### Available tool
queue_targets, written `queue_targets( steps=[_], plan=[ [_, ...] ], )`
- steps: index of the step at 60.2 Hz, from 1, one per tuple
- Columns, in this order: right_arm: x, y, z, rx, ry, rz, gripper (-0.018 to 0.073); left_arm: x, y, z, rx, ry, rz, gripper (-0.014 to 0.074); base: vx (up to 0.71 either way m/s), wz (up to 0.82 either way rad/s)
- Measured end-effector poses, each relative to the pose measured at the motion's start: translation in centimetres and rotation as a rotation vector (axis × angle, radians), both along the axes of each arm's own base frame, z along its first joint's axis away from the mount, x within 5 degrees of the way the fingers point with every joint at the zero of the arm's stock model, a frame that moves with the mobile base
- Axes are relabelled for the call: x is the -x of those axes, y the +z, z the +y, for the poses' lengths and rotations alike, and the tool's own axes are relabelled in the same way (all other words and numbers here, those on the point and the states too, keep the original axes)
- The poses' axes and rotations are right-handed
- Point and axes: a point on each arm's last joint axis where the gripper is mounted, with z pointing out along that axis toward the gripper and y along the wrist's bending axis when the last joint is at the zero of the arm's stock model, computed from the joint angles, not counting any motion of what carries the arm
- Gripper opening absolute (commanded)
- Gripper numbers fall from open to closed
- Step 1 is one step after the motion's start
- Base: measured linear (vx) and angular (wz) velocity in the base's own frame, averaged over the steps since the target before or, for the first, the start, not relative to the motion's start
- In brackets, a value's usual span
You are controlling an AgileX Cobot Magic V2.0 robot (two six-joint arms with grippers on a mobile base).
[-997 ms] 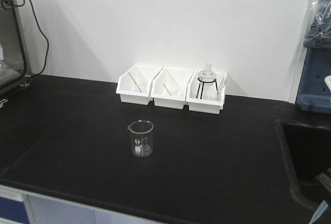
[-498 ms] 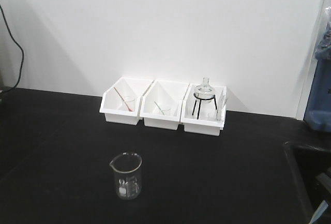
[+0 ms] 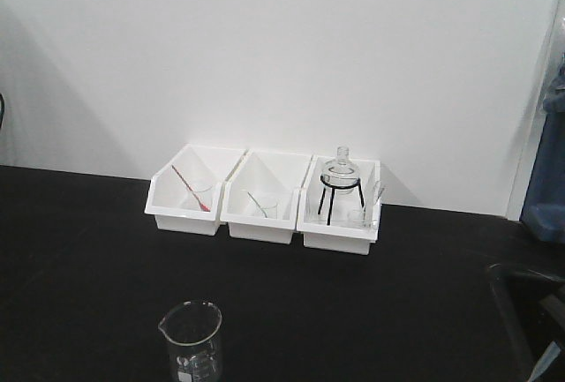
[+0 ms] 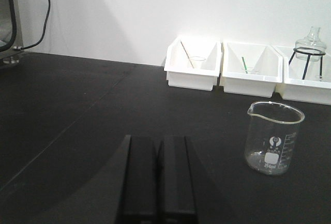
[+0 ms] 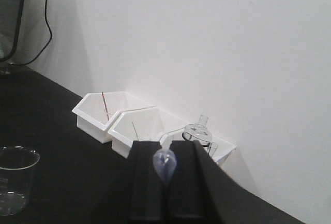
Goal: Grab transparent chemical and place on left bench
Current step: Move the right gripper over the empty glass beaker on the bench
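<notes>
The transparent chemical, a clear marked beaker, stands upright on the black worktop, in front of three white bins. It sits ahead and to the right of the left pincer, apart from it. That pincer is narrow and empty. The right pincer, well right of the beaker, is pinching a small clear bulb.

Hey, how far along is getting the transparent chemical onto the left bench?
Early yet, apparently. The clear beaker still stands on the black bench before the white bins. The right tool pinches a clear dropper bulb; the left tool is shut, empty. Left: grabbing the beaker and setting it on the left bench.
</notes>
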Motion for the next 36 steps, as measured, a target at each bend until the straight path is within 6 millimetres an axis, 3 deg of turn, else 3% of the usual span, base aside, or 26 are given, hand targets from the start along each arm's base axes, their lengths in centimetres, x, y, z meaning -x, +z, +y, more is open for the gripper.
queue_targets(
  steps=[36],
  plan=[
    [-0.37, 0.03, 0.64, -0.017, 0.076, -0.012, -0.0004, 0.0, 0.0, 0.0, 0.0, 0.0, 0.0, -0.0003, 0.03, -0.02]
  ],
)
